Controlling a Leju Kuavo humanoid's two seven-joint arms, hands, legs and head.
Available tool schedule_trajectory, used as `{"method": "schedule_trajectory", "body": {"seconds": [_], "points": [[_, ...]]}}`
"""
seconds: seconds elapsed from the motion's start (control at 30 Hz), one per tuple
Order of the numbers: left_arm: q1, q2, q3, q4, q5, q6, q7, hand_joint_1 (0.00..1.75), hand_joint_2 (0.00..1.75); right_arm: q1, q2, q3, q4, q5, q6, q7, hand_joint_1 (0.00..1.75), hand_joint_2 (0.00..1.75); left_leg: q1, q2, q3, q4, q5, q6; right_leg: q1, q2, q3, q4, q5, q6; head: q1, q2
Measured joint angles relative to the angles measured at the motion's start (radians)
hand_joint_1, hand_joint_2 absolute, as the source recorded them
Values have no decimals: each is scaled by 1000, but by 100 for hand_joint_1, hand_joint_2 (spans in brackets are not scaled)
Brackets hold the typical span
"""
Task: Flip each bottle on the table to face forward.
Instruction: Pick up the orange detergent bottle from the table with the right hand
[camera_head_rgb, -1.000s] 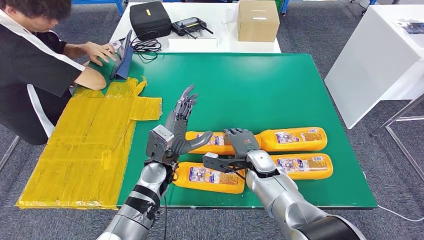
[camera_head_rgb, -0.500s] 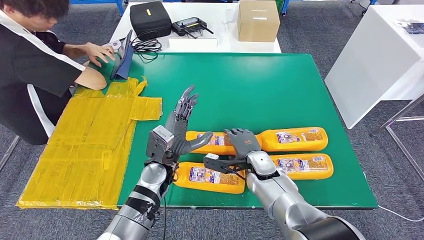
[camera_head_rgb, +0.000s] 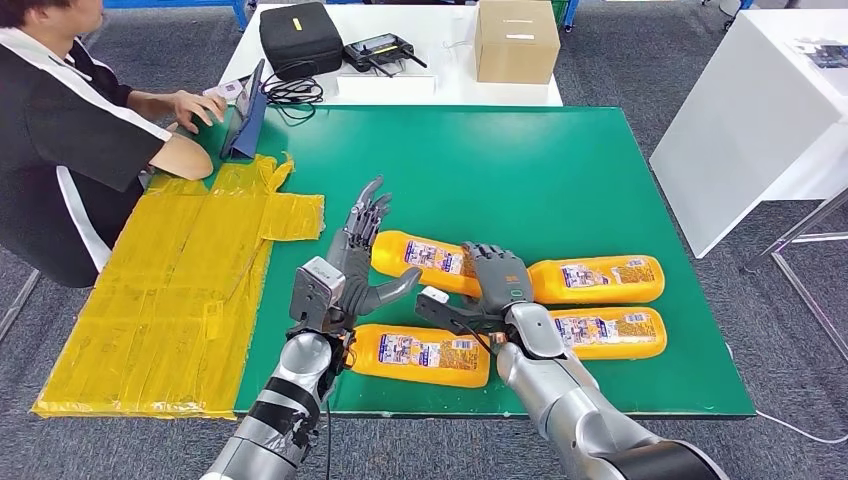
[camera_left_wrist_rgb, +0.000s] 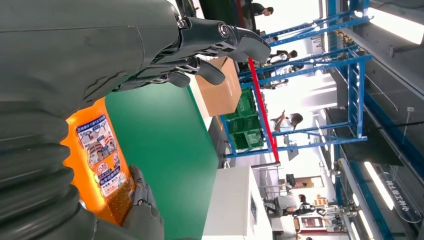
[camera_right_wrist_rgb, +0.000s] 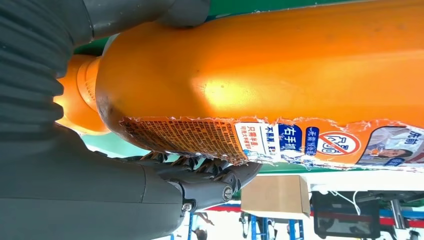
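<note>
Left hand spread; right hand clasped, gripping.

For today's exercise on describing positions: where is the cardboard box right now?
In the head view, the cardboard box sits on the white table beyond the green table's far edge, right of the black controller.

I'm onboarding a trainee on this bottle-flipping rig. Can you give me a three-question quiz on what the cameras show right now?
1. How many orange bottles lie on the green table?
2. True or false: the left hand grips a bottle.
3. Which bottle does the right hand hold? A) back left bottle B) front left bottle C) front right bottle

Key:
1. Four, counting the back right bottle.
2. False; its fingers are spread above the table.
3. A; that bottle is tilted off the row.
</note>
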Motion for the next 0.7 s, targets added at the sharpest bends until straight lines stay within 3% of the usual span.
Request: {"method": "schedule_trajectory", "body": {"seconds": [0.13, 0.2, 0.37, 0.47, 0.6, 0.7], "points": [[1, 0, 0, -2, 0, 2, 0, 0, 175, 1, 3, -13, 0, -19, -16, -21, 175, 175, 0, 0, 0, 0, 0, 0, 0, 0, 0, 0, 0, 0, 0, 0], [3, 0, 0, -5, -4, 8, 0, 0, 175, 6, 8, -33, -8, -67, -68, -80, 175, 175, 0, 0, 0, 0, 0, 0, 0, 0, 0, 0, 0, 0, 0, 0], [16, 1, 2, -21, -13, 21, -1, 0, 175, 69, 49, -168, -144, -246, -168, -398, 175, 175, 0, 0, -1, 0, 0, 0, 0, -1, 0, 0, 0, 0, 0, 0], [26, 2, 2, -33, -25, 29, 0, 0, 175, 115, 69, -239, -235, -444, -171, -520, 175, 175, 0, -4, -1, 0, 0, 0, 0, -5, 0, 0, 0, 0, 0, 0], [42, 7, 1, -47, -40, 38, 4, 0, 175, 167, 82, -272, -331, -688, -151, -602, 175, 175, 0, -3, -1, 0, 0, 0, 0, -5, 0, 0, 0, 0, 0, 0], [50, 9, -1, -57, -52, 39, 9, 0, 175, 232, 92, -256, -438, -773, -104, -610, 175, 175, 0, -4, -1, 0, 0, 0, 0, -5, 0, 0, 0, 0, 0, 0]]}}
